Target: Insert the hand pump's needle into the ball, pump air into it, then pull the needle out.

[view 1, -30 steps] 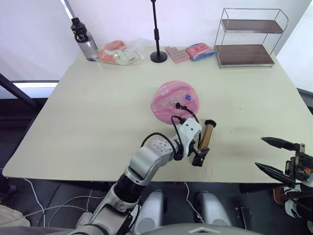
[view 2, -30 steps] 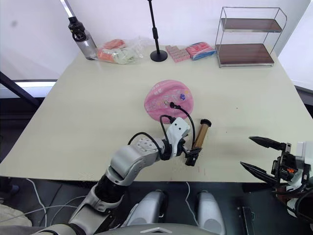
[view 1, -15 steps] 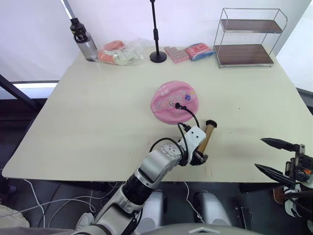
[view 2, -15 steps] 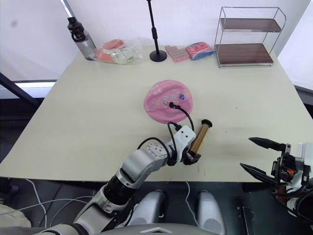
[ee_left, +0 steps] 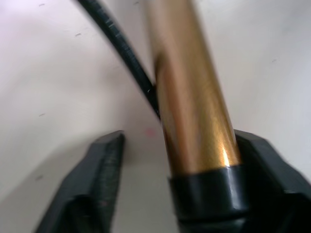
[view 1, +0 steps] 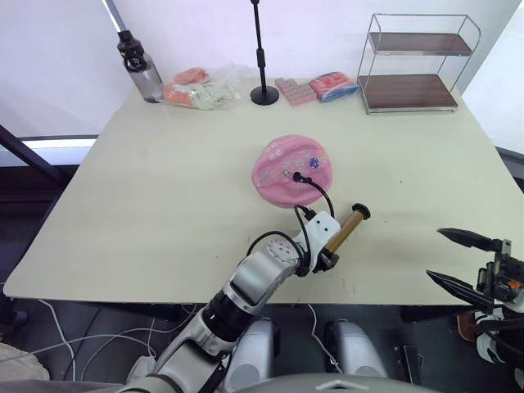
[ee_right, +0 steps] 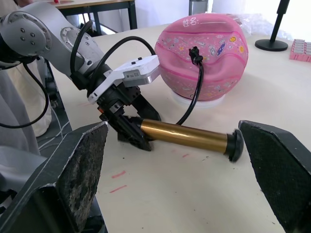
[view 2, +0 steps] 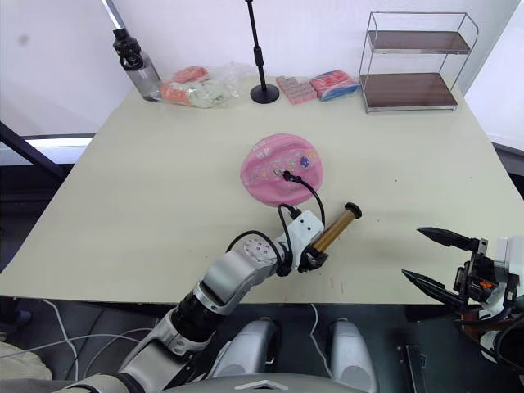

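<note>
The pink ball sits partly deflated at the table's middle. The black hose runs from the ball's valve, where its fitting is plugged in; the needle is hidden inside. The gold hand pump lies on the table in front of the ball, its black handle pointing away to the right. My left gripper straddles the pump's near end, open: one finger touches the cylinder and the other finger stands off it. My right gripper hovers open off the table's front right edge.
Along the far edge stand a dark bottle, a bag of pink packets, a black stand, a pink box, a packet and a two-tier wire shelf. Red marks dot the table by the pump.
The pump's handle end has swung to the right, so it lies more slanted. My left gripper has moved down at the pump's near end. The right gripper has not moved.
</note>
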`<action>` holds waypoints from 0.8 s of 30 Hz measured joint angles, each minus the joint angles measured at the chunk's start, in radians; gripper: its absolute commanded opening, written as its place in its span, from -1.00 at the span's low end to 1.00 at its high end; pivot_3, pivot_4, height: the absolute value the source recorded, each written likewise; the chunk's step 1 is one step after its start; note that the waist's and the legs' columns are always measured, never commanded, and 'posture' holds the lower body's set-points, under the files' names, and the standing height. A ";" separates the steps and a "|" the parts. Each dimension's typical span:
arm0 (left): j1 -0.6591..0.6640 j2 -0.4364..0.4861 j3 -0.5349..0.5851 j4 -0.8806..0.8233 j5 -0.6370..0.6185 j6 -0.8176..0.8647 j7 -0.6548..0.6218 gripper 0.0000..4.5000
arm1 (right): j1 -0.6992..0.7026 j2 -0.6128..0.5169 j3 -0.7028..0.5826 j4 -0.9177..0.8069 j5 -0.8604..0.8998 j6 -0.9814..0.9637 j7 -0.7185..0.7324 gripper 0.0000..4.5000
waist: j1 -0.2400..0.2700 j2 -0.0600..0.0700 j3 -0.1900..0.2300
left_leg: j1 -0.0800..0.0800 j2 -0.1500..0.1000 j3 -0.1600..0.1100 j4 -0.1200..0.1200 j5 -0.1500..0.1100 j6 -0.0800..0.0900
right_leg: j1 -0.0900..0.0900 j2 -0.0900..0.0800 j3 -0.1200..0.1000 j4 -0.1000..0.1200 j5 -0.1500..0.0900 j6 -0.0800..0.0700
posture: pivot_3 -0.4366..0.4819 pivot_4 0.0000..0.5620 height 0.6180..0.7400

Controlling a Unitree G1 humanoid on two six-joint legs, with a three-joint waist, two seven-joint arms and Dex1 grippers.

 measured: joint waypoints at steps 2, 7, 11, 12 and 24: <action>0.002 0.015 0.001 -0.011 -0.001 -0.010 -0.016 -0.36 | 0.001 0.000 0.003 -0.003 0.000 -0.001 0.012 1.00 | 0.000 0.000 0.000 | 0.000 0.000 0.000 0.000 0.000 0.000 | 0.000 0.000 0.000 0.000 0.000 0.000 | -0.05 -0.47 1.00; 0.004 0.074 0.000 -0.060 0.003 -0.036 -0.049 -0.47 | 0.002 0.000 0.014 -0.023 0.000 -0.007 0.028 1.00 | 0.000 0.000 0.000 | 0.000 0.001 0.000 0.000 0.000 0.000 | 0.000 0.000 0.000 0.000 0.000 0.000 | -0.05 -0.47 1.00; 0.024 0.126 0.004 -0.083 -0.001 -0.107 -0.106 -0.47 | -0.002 0.002 0.029 -0.024 0.000 -0.007 0.032 1.00 | 0.000 0.000 0.000 | 0.000 0.001 0.000 0.000 0.000 0.000 | 0.000 -0.001 0.000 0.000 0.001 -0.001 | -0.05 -0.47 1.00; 0.028 0.137 0.006 -0.085 -0.002 -0.127 -0.119 -0.47 | -0.003 0.003 0.033 -0.024 0.000 -0.007 0.032 1.00 | 0.000 0.000 0.000 | 0.000 0.001 0.000 0.000 0.000 0.000 | 0.000 -0.001 0.000 0.000 0.001 -0.001 | -0.05 -0.47 1.00; 0.101 0.242 0.095 -0.075 0.004 -0.487 -0.251 -0.47 | -0.096 0.055 0.062 -0.090 0.051 0.160 -0.213 1.00 | 0.000 0.000 0.000 | 0.000 0.002 0.000 0.000 0.000 0.000 | -0.001 -0.001 0.000 0.000 0.001 -0.006 | -0.05 -0.47 1.00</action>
